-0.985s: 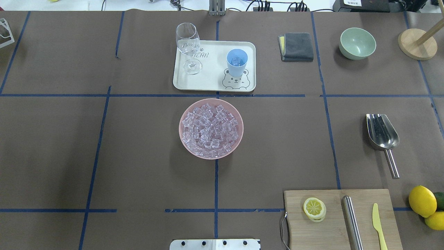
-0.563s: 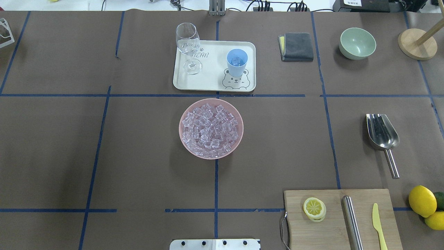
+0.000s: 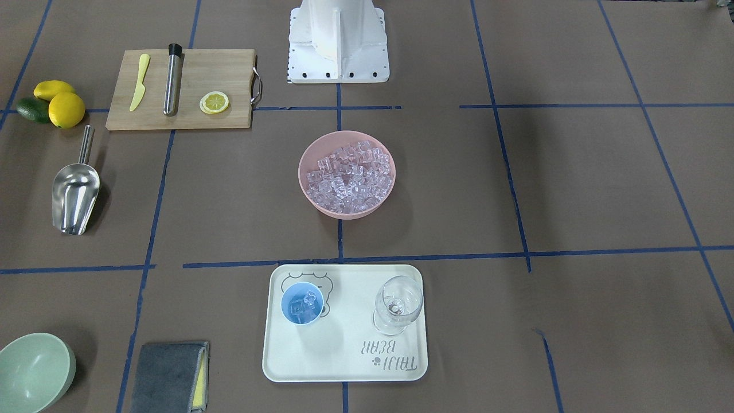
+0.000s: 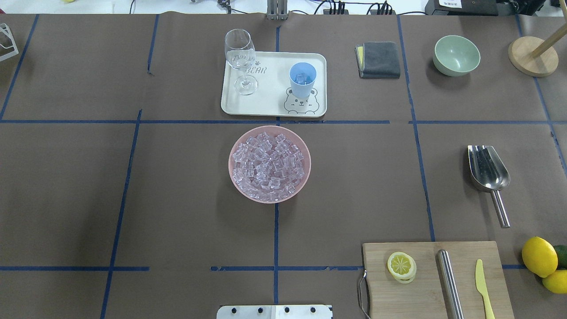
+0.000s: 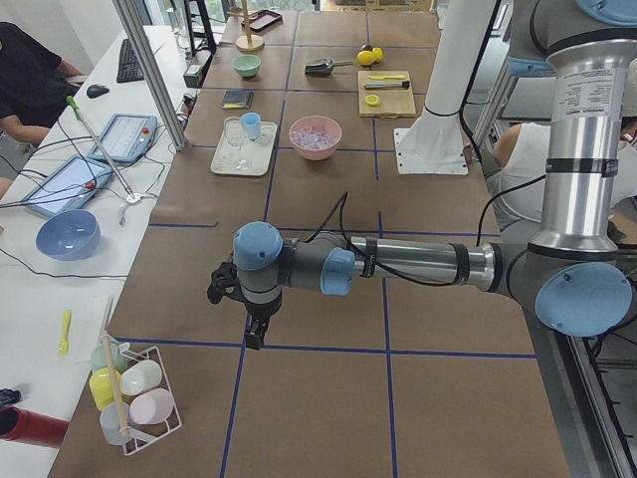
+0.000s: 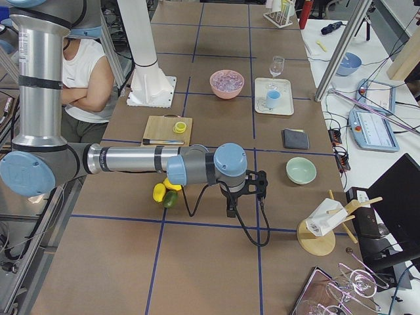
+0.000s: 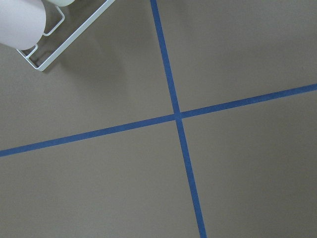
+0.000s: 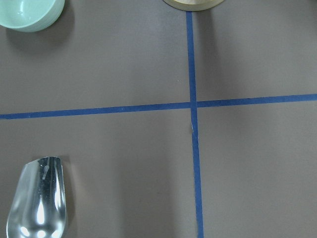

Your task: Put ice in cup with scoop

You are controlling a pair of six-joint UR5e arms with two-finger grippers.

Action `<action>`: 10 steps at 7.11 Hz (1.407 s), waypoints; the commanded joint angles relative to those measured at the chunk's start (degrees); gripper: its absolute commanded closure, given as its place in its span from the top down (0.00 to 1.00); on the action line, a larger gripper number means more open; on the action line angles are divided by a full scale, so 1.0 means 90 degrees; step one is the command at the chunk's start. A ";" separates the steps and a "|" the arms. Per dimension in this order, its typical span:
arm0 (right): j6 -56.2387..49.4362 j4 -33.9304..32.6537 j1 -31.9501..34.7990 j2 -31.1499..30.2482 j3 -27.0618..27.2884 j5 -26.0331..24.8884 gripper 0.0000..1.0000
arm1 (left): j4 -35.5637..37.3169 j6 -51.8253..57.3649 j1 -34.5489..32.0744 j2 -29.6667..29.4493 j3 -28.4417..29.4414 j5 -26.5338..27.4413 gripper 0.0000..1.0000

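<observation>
The ice point(image 4: 269, 164) fills a pink bowl point(image 4: 234, 177) at the table's middle. The light-blue cup point(image 4: 303, 79) stands on a white tray point(image 4: 270, 106) beyond the bowl and holds a few cubes point(image 3: 302, 303). The silver scoop point(image 4: 488, 168) lies alone on the table at the right, trough away from the robot; its trough also shows in the right wrist view point(image 8: 37, 203). The left gripper point(image 5: 254, 337) hangs far left over bare table. The right gripper point(image 6: 231, 211) hangs far right, past the scoop. I cannot tell if either is open or shut.
A clear wine glass point(image 4: 240, 57) stands on the tray's left. A grey cloth point(image 4: 379, 59), pale green bowl point(image 4: 456, 55) and wooden stand point(image 4: 533, 56) sit back right. A cutting board point(image 4: 434, 283) with lemon slice, steel cylinder and yellow knife lies front right, next to lemons point(image 4: 539, 257).
</observation>
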 commanded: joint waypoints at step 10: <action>0.0076 0.0055 -0.0003 -0.0105 -0.0087 -0.0616 1.00 | -0.0004 -0.0547 0.0000 -0.0004 -0.0116 -0.0009 1.00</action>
